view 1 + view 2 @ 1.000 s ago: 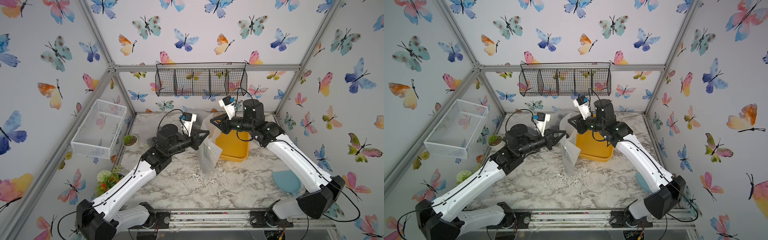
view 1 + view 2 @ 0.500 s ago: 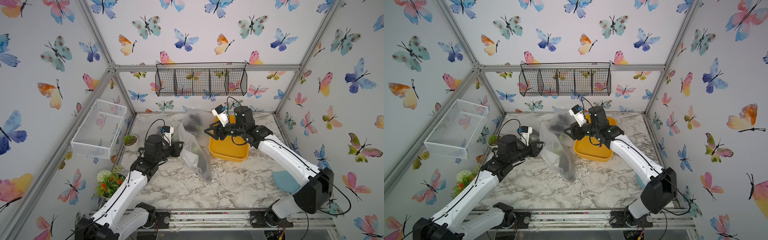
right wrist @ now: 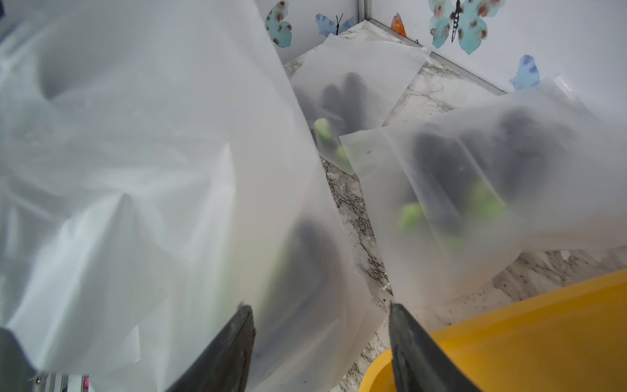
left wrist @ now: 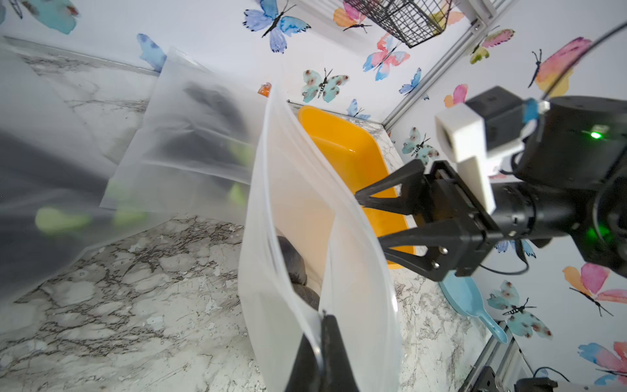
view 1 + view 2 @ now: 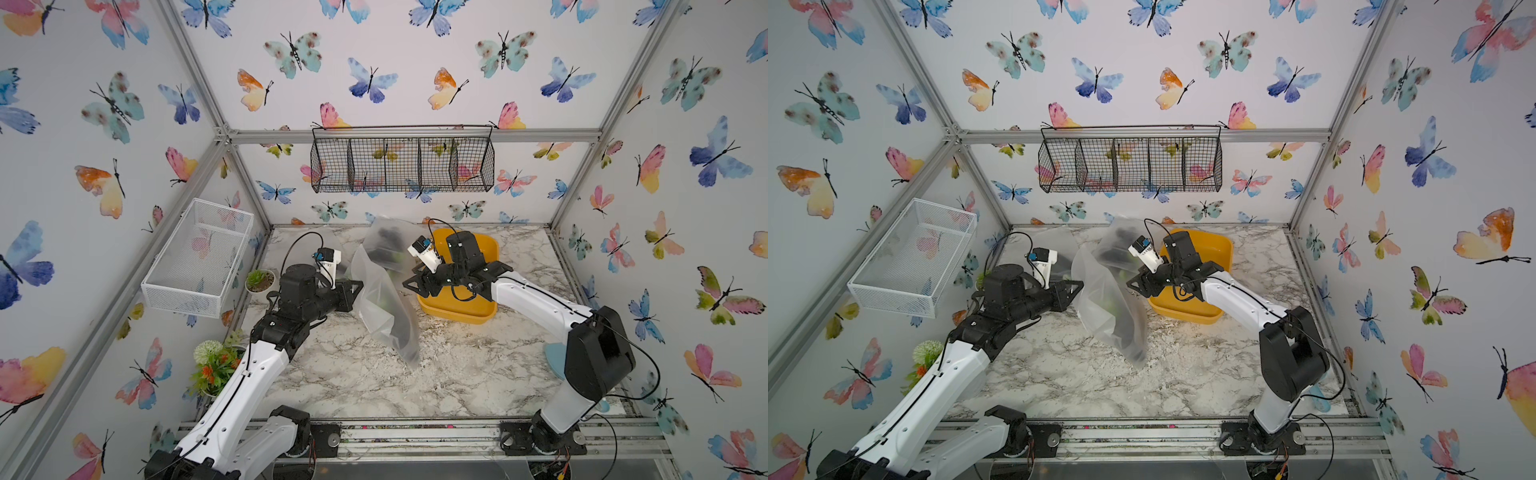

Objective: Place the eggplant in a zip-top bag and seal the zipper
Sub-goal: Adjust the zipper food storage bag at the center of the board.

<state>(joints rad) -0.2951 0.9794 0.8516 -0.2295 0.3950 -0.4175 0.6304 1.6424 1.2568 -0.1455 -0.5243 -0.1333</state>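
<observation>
the left fingers [image 4: 325,353] are clenched on the rim of the zip-top bag [image 5: 380,299], holding it up over the worktop [image 5: 457,374] with its mouth gaping. the eggplant [image 4: 293,263] shows dark inside it. the right fingers [image 3: 230,353] are spread, released, grasping nothing, just beside the bag near the yellow tub [image 5: 478,313]. two other filled bags [image 3: 475,190] lie behind.

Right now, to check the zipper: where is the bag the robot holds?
In both top views the zip-top bag is held mid-table by the shut left gripper, between it and the open right gripper by the yellow tub.
</observation>
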